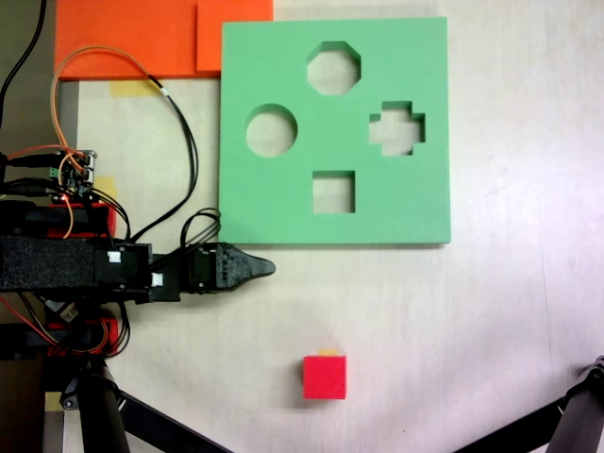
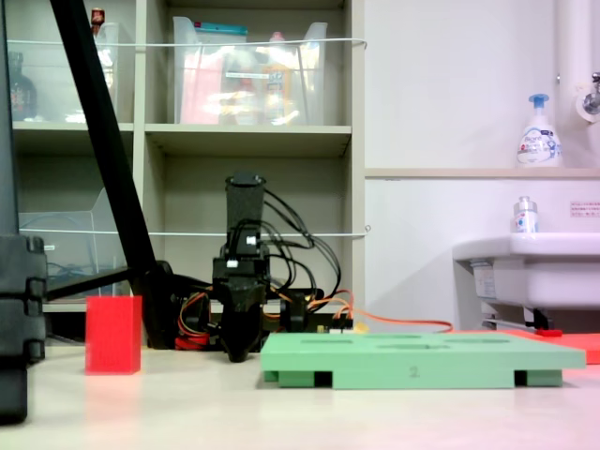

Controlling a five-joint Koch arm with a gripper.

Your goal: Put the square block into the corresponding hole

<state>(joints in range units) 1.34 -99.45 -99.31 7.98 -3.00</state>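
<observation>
The square block (image 1: pixel 325 377) is a small red cube lying on the pale table, near the bottom middle of the first exterior view; in the second exterior view the block (image 2: pixel 113 335) stands at the left. The green foam board (image 1: pixel 283 208) lies flat above it, and its square hole (image 1: pixel 333 192) is the lowest cutout, with nothing in it. My gripper (image 1: pixel 264 268) points right from the first exterior view's left, jaws together, holding nothing, just below the board's lower left corner. In the second exterior view the gripper (image 2: pixel 238 352) points down, close to the table beside the board (image 2: pixel 422 361).
The board also has a round hole (image 1: pixel 272 130), an octagonal hole (image 1: pixel 333 68) and a cross-shaped hole (image 1: pixel 396 127). An orange sheet (image 1: pixel 132 38) lies at the top left. Cables (image 1: pixel 179 142) loop by the arm's base. Tripod legs (image 1: pixel 151 420) cross the bottom corners. A sink (image 2: pixel 530 272) stands at the second exterior view's right.
</observation>
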